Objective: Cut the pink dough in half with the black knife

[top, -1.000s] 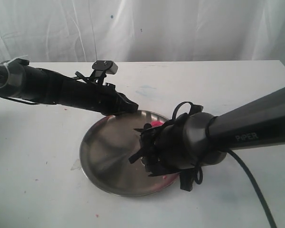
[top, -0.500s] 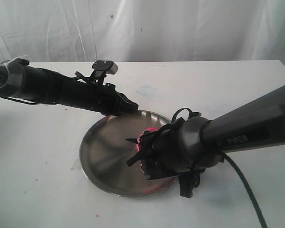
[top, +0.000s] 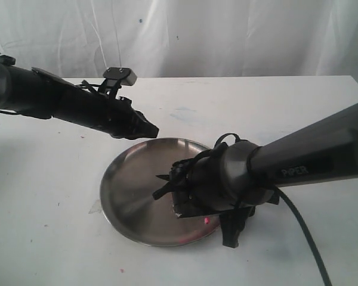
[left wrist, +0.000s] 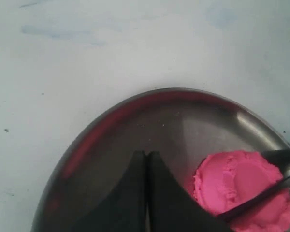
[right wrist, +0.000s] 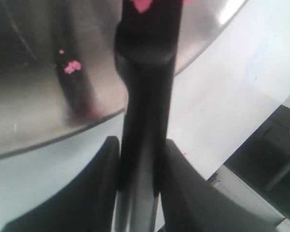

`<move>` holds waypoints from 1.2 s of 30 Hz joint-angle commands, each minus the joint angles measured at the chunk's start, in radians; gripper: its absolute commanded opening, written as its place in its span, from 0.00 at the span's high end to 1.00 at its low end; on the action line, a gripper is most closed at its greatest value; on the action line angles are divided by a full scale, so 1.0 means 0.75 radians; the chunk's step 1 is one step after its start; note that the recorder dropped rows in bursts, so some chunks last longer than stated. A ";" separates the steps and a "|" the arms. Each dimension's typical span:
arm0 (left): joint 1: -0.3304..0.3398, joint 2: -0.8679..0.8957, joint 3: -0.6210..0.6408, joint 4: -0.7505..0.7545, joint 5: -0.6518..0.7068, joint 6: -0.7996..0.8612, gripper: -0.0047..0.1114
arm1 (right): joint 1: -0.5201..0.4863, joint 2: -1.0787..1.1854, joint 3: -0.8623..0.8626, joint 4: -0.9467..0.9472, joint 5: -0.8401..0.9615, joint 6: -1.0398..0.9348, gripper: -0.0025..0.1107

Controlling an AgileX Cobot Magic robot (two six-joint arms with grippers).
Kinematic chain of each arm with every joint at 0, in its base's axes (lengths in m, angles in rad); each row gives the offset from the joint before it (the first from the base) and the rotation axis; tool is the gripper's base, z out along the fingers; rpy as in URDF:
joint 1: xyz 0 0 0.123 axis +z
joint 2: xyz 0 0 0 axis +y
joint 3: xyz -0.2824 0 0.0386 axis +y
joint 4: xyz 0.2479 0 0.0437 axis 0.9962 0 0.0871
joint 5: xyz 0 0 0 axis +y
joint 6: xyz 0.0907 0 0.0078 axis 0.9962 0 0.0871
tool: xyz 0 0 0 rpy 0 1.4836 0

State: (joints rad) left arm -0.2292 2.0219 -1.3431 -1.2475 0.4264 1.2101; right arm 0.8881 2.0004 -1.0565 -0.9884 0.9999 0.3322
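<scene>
The pink dough (left wrist: 234, 186) is one rounded lump on the steel plate (left wrist: 111, 116). The thin blade of the black knife (left wrist: 261, 197) lies across its top. In the right wrist view my right gripper (right wrist: 142, 145) is shut on the black knife (right wrist: 145, 96) by the handle, and pink crumbs stick to the knife. In the exterior view the right gripper (top: 182, 190) hangs low over the plate (top: 131, 190) and hides the dough. My left gripper (top: 149, 130) is shut and holds nothing. It hovers above the plate's far left rim, and its closed fingertips (left wrist: 146, 154) are apart from the dough.
Pink crumbs (right wrist: 72, 66) lie on the plate and one speck (top: 207, 220) lies near its front rim. The white table (top: 48, 226) spreads round the plate, with a white curtain (top: 227, 36) behind it. The right arm's cable (top: 304, 232) trails over the table's front right.
My left arm has lifted and pulled back to the left, off the plate's rim. The right gripper with the knife has shifted only slightly, now covering the dough in the exterior view.
</scene>
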 commanded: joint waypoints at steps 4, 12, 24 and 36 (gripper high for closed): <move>0.010 -0.013 0.008 0.029 0.038 -0.044 0.96 | 0.000 0.010 -0.002 0.011 0.098 -0.023 0.98; 0.010 -0.013 0.008 0.029 0.038 -0.044 0.96 | -0.003 0.034 -0.002 0.024 0.187 -0.034 0.98; 0.010 -0.013 0.008 0.029 0.038 -0.044 0.96 | -0.003 0.047 -0.002 0.041 0.251 -0.052 0.98; 0.010 -0.013 0.008 0.029 0.038 -0.044 0.96 | -0.003 0.047 -0.002 0.041 0.295 -0.055 0.98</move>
State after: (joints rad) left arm -0.2223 2.0219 -1.3431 -1.2201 0.4327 1.1810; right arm 0.8881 2.0316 -1.0565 -0.9595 1.1909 0.3023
